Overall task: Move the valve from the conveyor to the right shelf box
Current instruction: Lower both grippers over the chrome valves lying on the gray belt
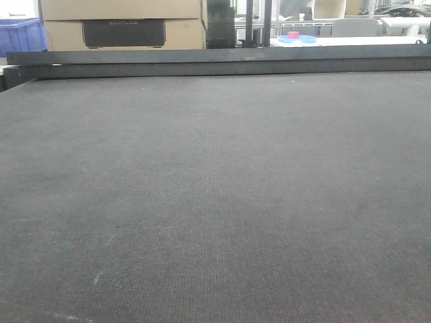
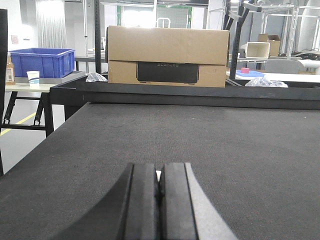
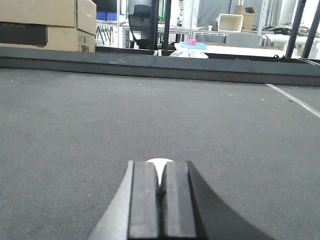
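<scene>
Front-facing view: conveyor [image 1: 215, 202] shows no valve; wrist views neither | left gripper [image 2: 159, 175]: fingers pressed together over belt | right gripper [image 3: 160, 176]: fingers together too | step, judged: await valve | advice: spread right gripper before descending, centre on valve body, lift straight before swinging toward right shelf box.

left end effector [image 2: 159, 172] fingers pressed together, pointing level ahead; right end effector [image 3: 161, 171] closed likewise, level
</scene>
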Available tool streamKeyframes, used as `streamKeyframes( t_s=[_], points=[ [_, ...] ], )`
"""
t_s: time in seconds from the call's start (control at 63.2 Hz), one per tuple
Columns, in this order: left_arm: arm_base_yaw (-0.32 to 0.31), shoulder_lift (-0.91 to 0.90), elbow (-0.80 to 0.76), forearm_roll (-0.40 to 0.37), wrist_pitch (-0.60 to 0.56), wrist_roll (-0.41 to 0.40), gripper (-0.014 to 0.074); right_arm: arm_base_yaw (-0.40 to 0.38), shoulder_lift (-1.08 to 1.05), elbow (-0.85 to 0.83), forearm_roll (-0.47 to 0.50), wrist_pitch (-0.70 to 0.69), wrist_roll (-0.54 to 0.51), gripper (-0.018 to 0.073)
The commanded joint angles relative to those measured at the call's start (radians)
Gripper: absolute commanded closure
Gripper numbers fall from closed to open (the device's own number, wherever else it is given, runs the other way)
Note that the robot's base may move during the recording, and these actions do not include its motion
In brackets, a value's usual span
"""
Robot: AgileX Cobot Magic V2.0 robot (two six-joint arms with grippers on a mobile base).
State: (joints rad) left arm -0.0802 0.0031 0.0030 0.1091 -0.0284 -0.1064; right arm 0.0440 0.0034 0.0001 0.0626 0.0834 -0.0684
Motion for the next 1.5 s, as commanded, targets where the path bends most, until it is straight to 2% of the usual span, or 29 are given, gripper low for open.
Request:
streamKeyframes(
  t_s=[0.0, 0.158, 0.253, 0.301, 0.427, 0.554, 0.649, 0.775, 0.87, 1.013, 1.108, 1.329, 1.488],
  points=[
    [-0.002, -0.003, -0.003, 0.034, -0.024, 0.0, 0.0708, -0.004, -0.003, 0.0, -0.006, -0.038, -0.002, 0.0722],
    [-0.002, -0.003, -0.003, 0.035, -0.026, 0.0, 0.0708, -0.004, -0.003, 0.0, -0.006, -0.143, -0.002, 0.0722],
    [-0.002, -0.003, -0.003, 0.028, 0.022, 0.0, 0.0708, -0.004, -0.003, 0.0, -0.006, -0.232, -0.002, 0.0722],
    [-0.002, -0.003, -0.003, 0.028, 0.028, 0.0, 0.0708, -0.002, -0.003, 0.0, -0.006, -0.222, -0.002, 0.0722],
    [-0.002, -0.003, -0.084, 0.028, 0.082, 0.0, 0.0708, -0.002, -0.003, -0.091, -0.005, -0.083, -0.002, 0.0722],
    [-0.002, 0.038, -0.299, 0.028, 0.345, 0.0, 0.0708, -0.002, 0.025, -0.256, 0.014, 0.07, 0.0, 0.0722],
    [-0.002, 0.127, -0.434, 0.015, 0.468, 0.0, 0.0708, -0.002, 0.106, -0.366, 0.056, 0.22, 0.0, 0.0722],
    [-0.002, 0.305, -0.618, -0.013, 0.6, 0.0, 0.0708, -0.002, 0.274, -0.51, 0.056, 0.404, 0.0, 0.0722],
    [-0.002, 0.465, -0.755, -0.013, 0.73, 0.0, 0.0708, -0.002, 0.416, -0.597, 0.056, 0.492, 0.0, 0.0722],
    [-0.002, 0.698, -0.913, -0.021, 0.901, 0.0, 0.0708, -0.002, 0.629, -0.749, 0.056, 0.639, 0.0, 0.0722],
    [-0.002, 0.852, -1.011, -0.048, 1.02, 0.0, 0.0708, -0.002, 0.762, -0.857, 0.056, 0.791, 0.0, 0.0722],
    [-0.002, 1.084, -1.116, -0.053, 1.003, 0.0, 0.0708, -0.002, 1.009, -1.077, 0.051, 1.054, 0.0, 0.0722],
    [-0.002, 1.181, -1.125, -0.053, 1.005, 0.0, 0.0708, -0.002, 1.135, -1.17, 0.039, 1.133, 0.0, 0.0722]
  ],
)
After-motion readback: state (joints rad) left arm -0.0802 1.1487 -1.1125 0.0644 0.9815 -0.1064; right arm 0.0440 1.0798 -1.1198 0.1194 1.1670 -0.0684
